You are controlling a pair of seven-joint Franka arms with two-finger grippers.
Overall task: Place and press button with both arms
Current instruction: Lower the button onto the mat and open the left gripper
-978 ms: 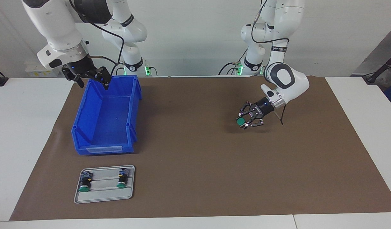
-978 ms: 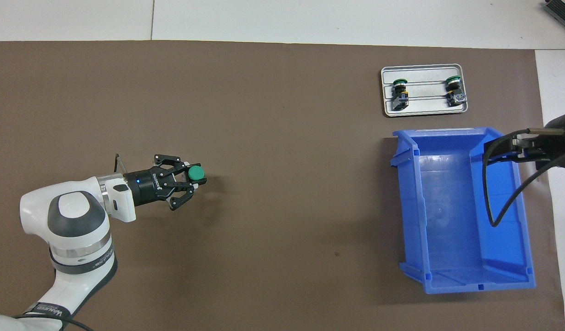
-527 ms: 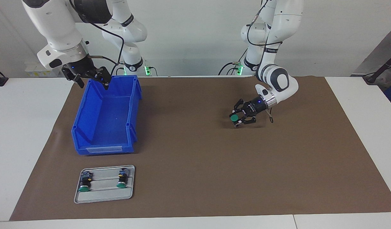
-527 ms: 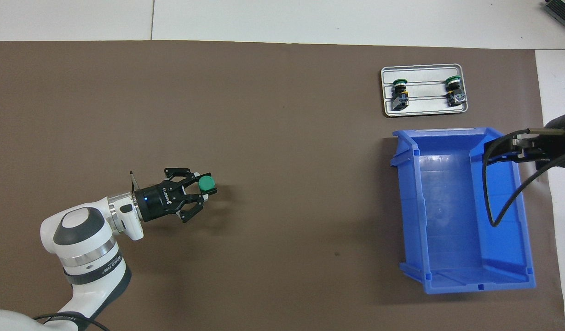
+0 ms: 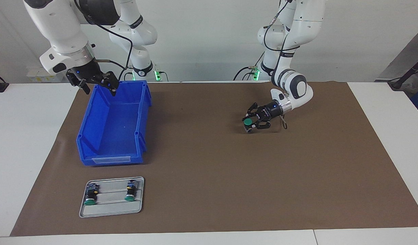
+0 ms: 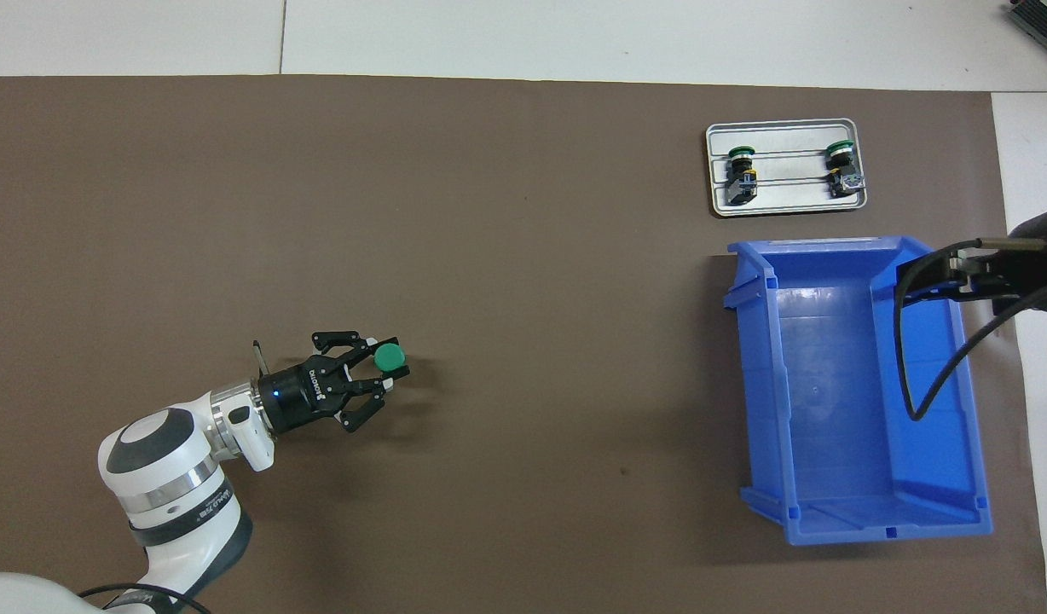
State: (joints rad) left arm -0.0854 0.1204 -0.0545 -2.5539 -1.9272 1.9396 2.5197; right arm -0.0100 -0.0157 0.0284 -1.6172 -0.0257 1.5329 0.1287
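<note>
On the brown mat, landmark: blue bin, open-topped, standing toward the right arm's end of the table.
Left gripper: low over the mat, well apart from the blue bin toward the left arm's end; its fingers are part-closed around the button, gripping the black body.
Button: held upright by the left gripper, green cap on top, its lower end at or just above the mat; contact with the mat cannot be told.
Right gripper: waiting in the air over the blue bin's end nearest the grey tray; fingers spread wide, holding nothing.
Grey tray: on the mat just beside the blue bin, farther from the robots than it.
Two more buttons: lying on their sides in the grey tray, side by side and apart, green caps pointing away from the robots.
Writing: white lettering on the left gripper's body and on the left arm's black band, too small to read.
Blue bin's label slot: blank as far as can be seen.
</note>
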